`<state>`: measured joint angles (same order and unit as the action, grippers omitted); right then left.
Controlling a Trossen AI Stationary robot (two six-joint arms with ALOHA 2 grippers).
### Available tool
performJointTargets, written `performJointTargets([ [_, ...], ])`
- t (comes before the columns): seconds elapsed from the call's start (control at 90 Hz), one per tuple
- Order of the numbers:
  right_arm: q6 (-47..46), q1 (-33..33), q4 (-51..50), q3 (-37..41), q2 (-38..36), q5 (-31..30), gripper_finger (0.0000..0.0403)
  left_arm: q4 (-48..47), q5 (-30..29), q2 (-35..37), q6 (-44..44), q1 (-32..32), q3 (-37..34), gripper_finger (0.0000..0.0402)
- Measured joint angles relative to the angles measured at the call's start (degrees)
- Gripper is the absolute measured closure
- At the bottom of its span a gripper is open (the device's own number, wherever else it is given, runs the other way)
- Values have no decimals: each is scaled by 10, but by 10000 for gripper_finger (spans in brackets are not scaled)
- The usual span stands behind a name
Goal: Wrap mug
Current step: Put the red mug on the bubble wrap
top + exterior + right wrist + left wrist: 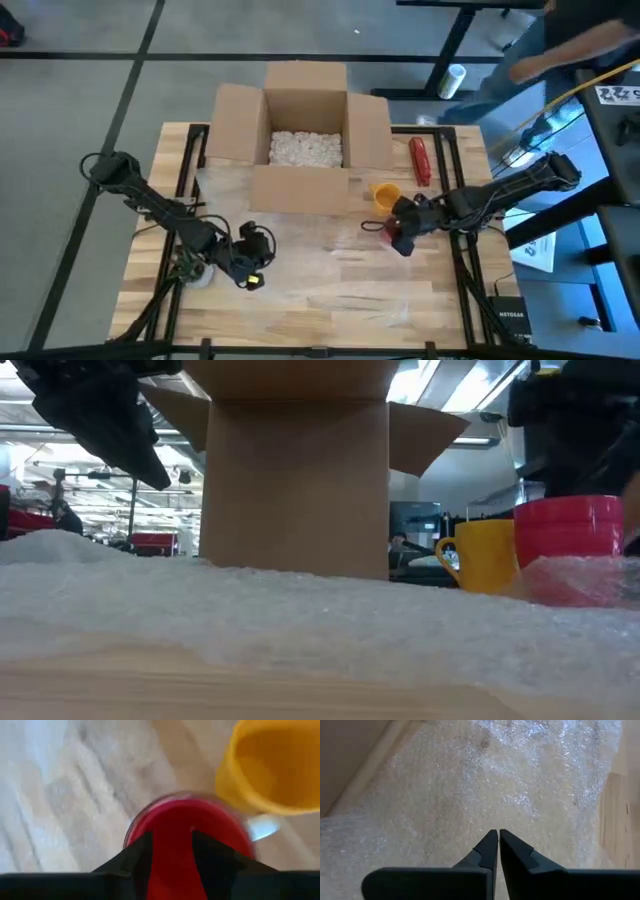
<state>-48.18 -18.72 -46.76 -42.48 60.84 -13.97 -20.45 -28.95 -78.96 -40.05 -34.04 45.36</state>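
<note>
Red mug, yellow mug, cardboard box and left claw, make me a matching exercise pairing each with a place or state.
Things:
1. red mug
2. yellow mug
3. cardboard box
4. left claw

States:
A. flaps open, white packing fill inside
B. fingers shut over the bubble wrap
C. below the right claw's fingers
D. standing free beside the box, nothing gripping it

Pairs: 1-C, 2-D, 3-A, 4-B

Even overhead light fell softly, with faint shadows. Glare glinted on the bubble wrap point(520, 785). The red mug point(187, 840) was blurred.
</note>
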Motion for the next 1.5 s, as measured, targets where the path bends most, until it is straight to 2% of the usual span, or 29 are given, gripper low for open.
performJointTargets([
  [0.144,0,0,18,0,-4,-3,279,0,0,0,0,-5,0,402],
  [0.311,6,0,61,0,-5,50,279,0,0,0,0,-5,0,402],
  [0.522,-26,0,21,0,13,73,279,-1,0,0,0,-5,0,402],
  [0.822,-26,0,14,0,69,111,280,-1,0,0,0,-5,0,402],
  [0.911,-21,0,8,0,84,112,299,-1,0,0,0,-5,0,402],
  [1.067,12,0,4,-1,100,115,387,-1,0,0,-1,-5,0,402],
  [1.256,3,0,-43,-26,102,128,397,-6,0,0,18,-5,0,402],
  [1.5,1,-1,-147,-134,102,121,400,-22,0,0,13,-5,0,402],
])
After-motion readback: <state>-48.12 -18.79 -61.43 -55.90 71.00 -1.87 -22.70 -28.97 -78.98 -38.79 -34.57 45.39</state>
